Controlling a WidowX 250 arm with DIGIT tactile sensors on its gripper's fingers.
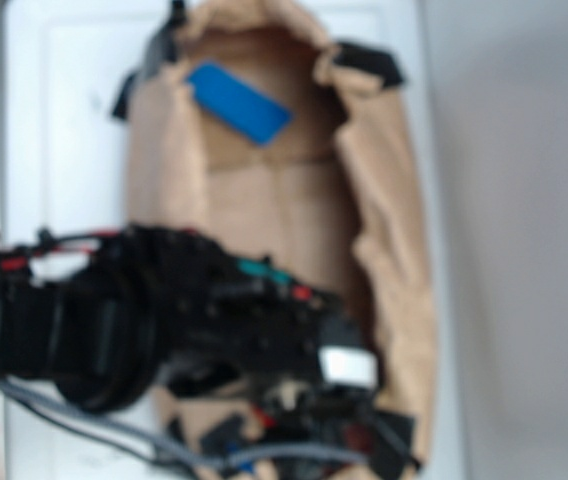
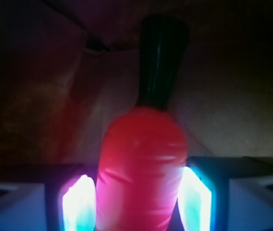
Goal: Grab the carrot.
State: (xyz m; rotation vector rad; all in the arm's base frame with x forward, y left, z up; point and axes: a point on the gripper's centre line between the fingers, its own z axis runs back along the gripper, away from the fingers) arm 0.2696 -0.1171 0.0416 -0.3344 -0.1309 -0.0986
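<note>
**Carrot's sitting right between the fingers**

Exterior view first: it's pretty blurry, but you can see the black arm reaching in from the left and dipping down into the cardboard box point(image 1: 394, 250) at the near end. The gripper point(image 1: 349, 385) is low inside it and the arm bulk blocks whatever's underneath, so no carrot visible from here. The blue block point(image 1: 237, 101) lies flat up at the far end of the box, well apart from the gripper, so it isn't in the way of anything

Wrist view is where it gets clear: the carrot point(image 2: 141, 163) fills the middle of the shot, green stub top point(image 2: 159, 62) pointing away from the camera, body running straight between the two glowing fingers point(image 2: 196, 197). Both pads look pressed right up against its sides, no gap I can make out, so I'd call the claw clenched on the carrot. Lining up lengthwise like that makes sense, since the fingers squeeze across the narrow width instead of the long way
</note>
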